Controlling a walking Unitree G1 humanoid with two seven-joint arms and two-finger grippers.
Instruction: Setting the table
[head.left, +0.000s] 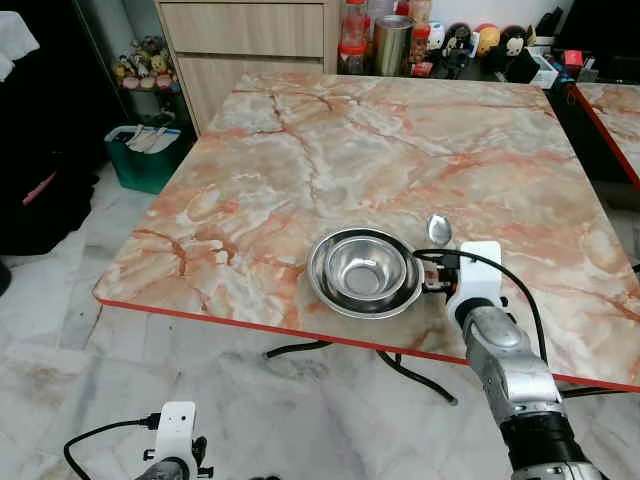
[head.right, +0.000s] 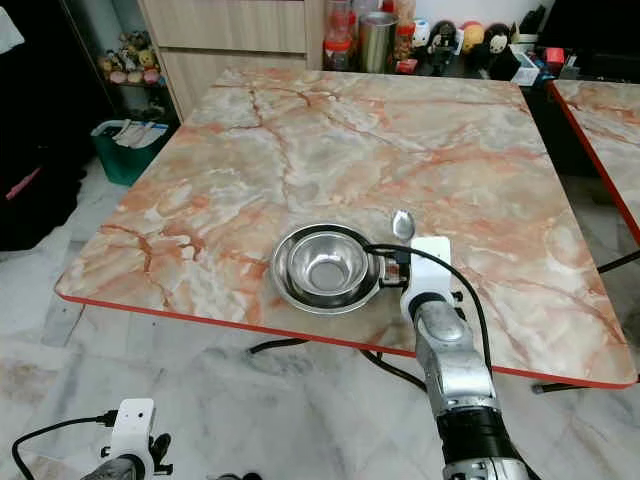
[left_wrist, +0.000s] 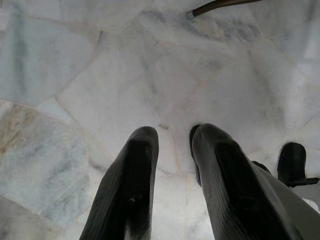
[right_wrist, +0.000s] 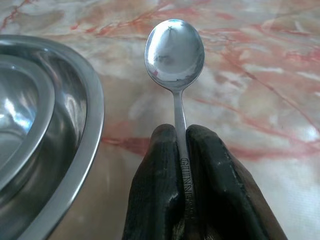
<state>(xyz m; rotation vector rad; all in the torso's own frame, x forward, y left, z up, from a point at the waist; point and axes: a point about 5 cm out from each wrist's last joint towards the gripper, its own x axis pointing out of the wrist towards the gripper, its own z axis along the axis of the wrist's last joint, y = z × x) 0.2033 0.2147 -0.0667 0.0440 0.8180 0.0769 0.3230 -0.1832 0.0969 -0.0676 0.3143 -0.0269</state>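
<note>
You are looking down at a marble table (head.left: 300, 160) with a red edge that is taking up most of the middle of the head views, standing on a pale marble floor (head.left: 60, 300) that is showing along the left side and the bottom. At the upper left a wooden cabinet (head.left: 240, 40) is standing behind the table, with a green bin (head.left: 145, 160) just below it and small figurines (head.left: 145, 65) on a shelf beside it; jars and more figurines (head.left: 400, 35) are lining the top edge. In the lower middle of the frame, near the table's front edge, a steel plate (head.left: 325, 290) is lying with a steel bowl (head.left: 366, 268) nested inside it. Your right gripper (right_wrist: 182, 165) is reaching in from the lower right, just beside the plate, and its two black fingers are pinched tight on the handle of a spoon (right_wrist: 174, 52); the spoon's bowl is sticking out ahead of the fingertips, over the tabletop to the right of the plate's rim, and you cannot tell whether it is touching the marble. Your left gripper (left_wrist: 172, 150) is hanging low at the bottom left, above the floor, with its fingers slightly parted and nothing between them.
</note>
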